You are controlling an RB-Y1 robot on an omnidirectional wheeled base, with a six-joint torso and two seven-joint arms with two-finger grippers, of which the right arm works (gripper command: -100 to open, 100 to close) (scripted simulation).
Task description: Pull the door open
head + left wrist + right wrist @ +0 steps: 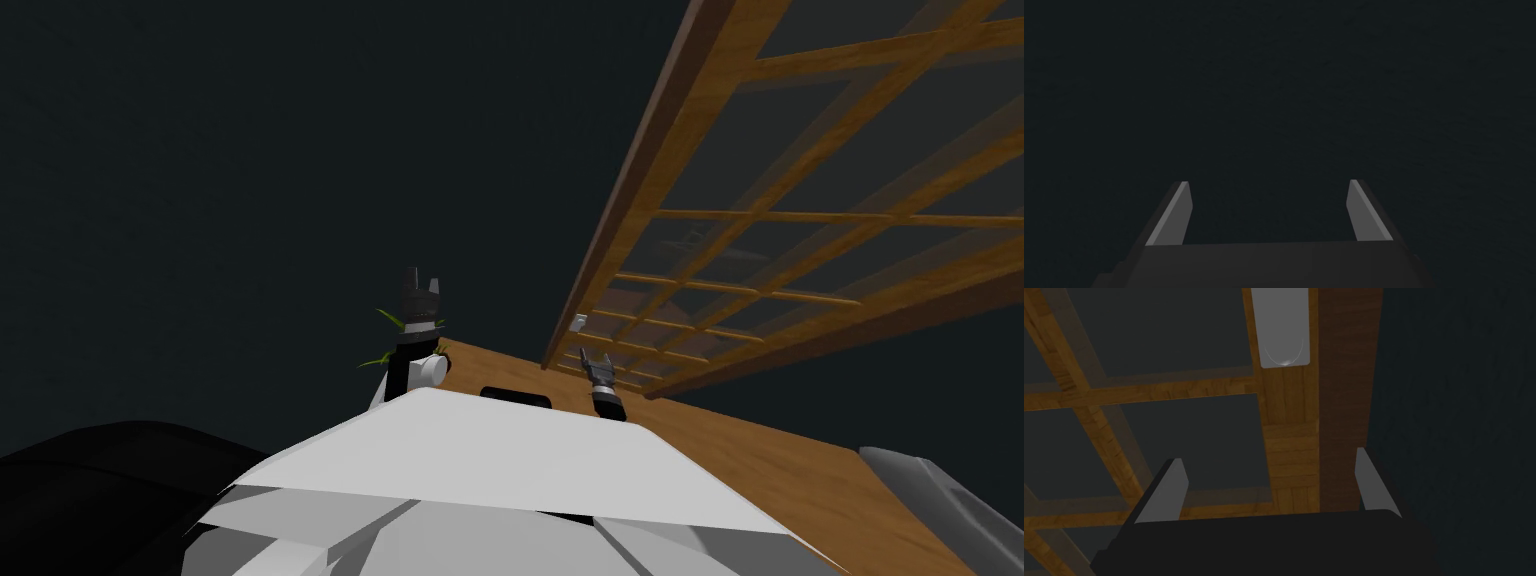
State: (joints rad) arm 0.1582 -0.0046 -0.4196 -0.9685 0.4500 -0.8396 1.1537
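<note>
Right wrist view: my right gripper (1269,463), spread and empty, faces the glazed wooden door (1289,443), likely heavy. Its grey handle (1284,328) at twelve o'clock looks rigid and slick, so I'd grip there. My left gripper (1266,182) is spread too.

I see a door (640,165) of golden-brown wood grain, with a grid of bars over dark grey panes and darker brown along its edge. Its handle plate (1284,328) is pale grey, the floor (780,460) warm brown wood, the wall (250,150) blue-black.
</note>
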